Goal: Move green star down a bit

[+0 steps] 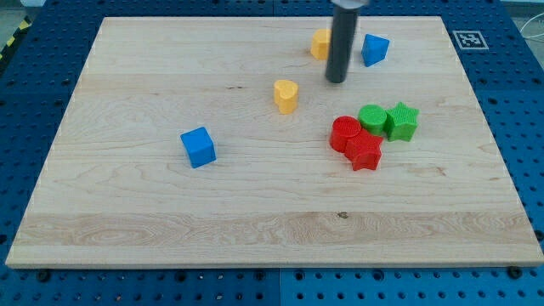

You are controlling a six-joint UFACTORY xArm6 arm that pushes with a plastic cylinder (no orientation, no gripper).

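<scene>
My tip point(337, 82) is moving just over the board point(153, 212) as a bare rod end, holding nothing and touching no block. The green star point(402, 121) is sitting at about 4 o'clock from the tip, well apart from it, at the right end of a tight cluster. Just at its 9 o'clock, touching it, is lying a green round block point(371, 117); a red round block point(345, 133) is sitting at that one's 8 o'clock, and a red star point(365, 152) is pressing against both from about 5 o'clock of the red round one. A yellow heart point(286, 95) is standing at 8 o'clock from the tip, near it. A yellow block point(320, 43) is partly hiding behind the rod at 11 o'clock, its shape unclear, and a blue triangle point(374, 49) is sitting at 1 o'clock. A blue cube point(198, 146) is lying alone, far off at 8 o'clock. The board is pale wood, lying on a blue perforated table point(518, 85); a printed marker point(468, 38) is showing beside the board's upper right corner.
</scene>
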